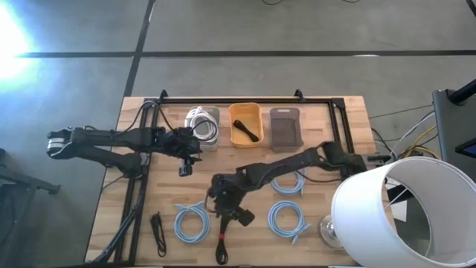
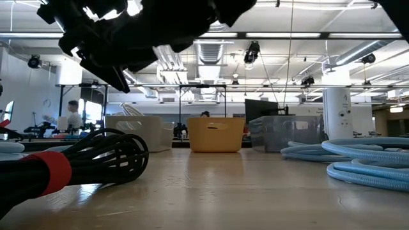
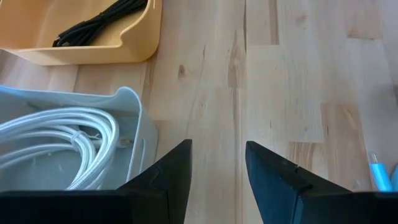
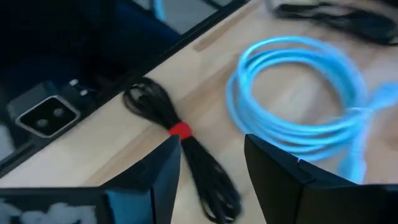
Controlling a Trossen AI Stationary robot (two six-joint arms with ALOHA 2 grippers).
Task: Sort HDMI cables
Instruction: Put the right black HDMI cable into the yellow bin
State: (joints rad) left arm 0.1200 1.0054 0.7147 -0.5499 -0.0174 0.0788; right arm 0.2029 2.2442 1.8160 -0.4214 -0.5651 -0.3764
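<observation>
Robotics lab — exposed ceiling ducts (image 2: 211, 54), distant workbenches (image 2: 38, 133).

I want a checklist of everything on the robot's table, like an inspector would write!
Surface: wooden table, bare between items.
Job's things: white coils in clear tray; black bundle in orange tray; grey tray looks empty; light-blue coils and black bundles on the table.
Clutter: white lampshade.
Grippers: left gripper open beside clear tray; right gripper open above red-banded bundle.
Cables: arm wires.
Surroundings: person far behind.
</observation>
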